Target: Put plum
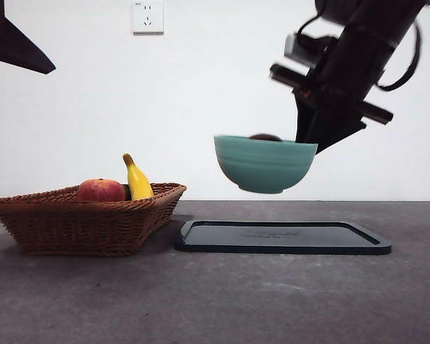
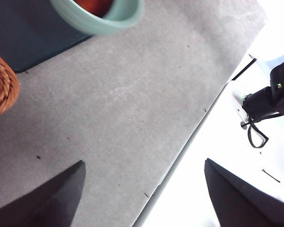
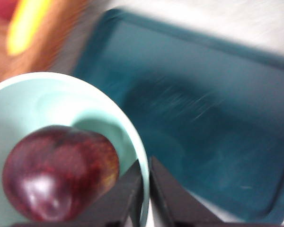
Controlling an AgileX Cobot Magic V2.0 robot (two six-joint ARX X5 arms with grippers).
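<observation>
1. I see my right gripper [image 1: 306,145] coming in from the upper right of the front view, big and dark.
2. Its fingers [image 3: 132,191] are pinched nearly together on the rim of a green bowl [image 1: 264,164], one inside the rim and one outside.
3. The bowl hangs in the air in the middle right of the front view, above a dark tray [image 1: 281,236]. It does not touch the tray.
4. The plum [image 3: 60,172] sits inside the bowl. In the right wrist view it is dark red and shiny, close beside the inner finger. In the front view only its top peeks over the rim.
5. The tray lies flat on the grey surface [image 1: 215,301].
6. A woven basket [image 1: 86,218] stands at the lower left of the front view, just beside the tray.
7. In the basket are a red-orange fruit [image 1: 100,190] and a yellow banana [image 1: 137,179] that sticks up.
8. My left gripper [image 2: 142,196] hangs over the bare surface with its fingers spread wide. It holds nothing.
9. A white wall socket [image 1: 147,16] is at the top of the front view.
</observation>
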